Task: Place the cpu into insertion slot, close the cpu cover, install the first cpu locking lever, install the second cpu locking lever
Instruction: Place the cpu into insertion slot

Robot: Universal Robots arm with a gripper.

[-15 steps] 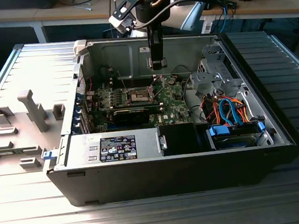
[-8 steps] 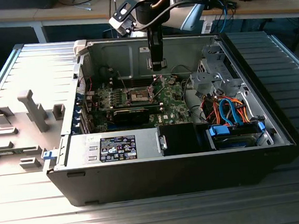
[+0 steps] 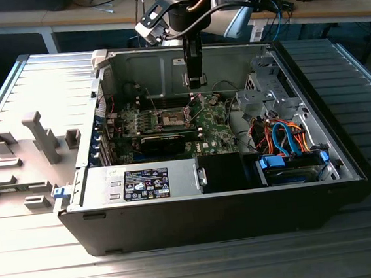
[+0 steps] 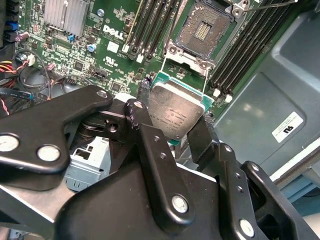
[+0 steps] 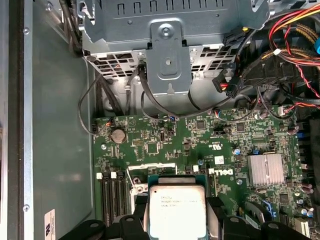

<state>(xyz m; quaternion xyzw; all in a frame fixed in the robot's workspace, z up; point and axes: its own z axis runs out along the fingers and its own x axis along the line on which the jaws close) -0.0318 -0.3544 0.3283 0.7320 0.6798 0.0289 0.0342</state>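
My gripper (image 3: 195,80) hangs inside the open computer case, above the green motherboard (image 3: 214,126). It is shut on the cpu (image 4: 176,112), a flat square chip with a silver-grey top, and a black finger (image 4: 137,117) presses each side. In the first wrist view the cpu (image 5: 177,210) sits between the fingers of the gripper (image 5: 177,222). The insertion slot (image 4: 202,30) lies open, its dark pin field bare, a short way beyond the chip. The cpu cover (image 4: 186,59) is swung open at the slot's near edge. In the exterior view the insertion slot (image 3: 170,119) is below and to the left of the gripper.
Black memory slots (image 4: 150,25) flank the socket, and a finned heatsink (image 4: 65,15) is nearby. A long black card (image 3: 163,141) lies in front of the socket. Drive cage with orange and blue cables (image 3: 291,142) fills the case's right. Grey fixture blocks (image 3: 37,137) stand outside, left.
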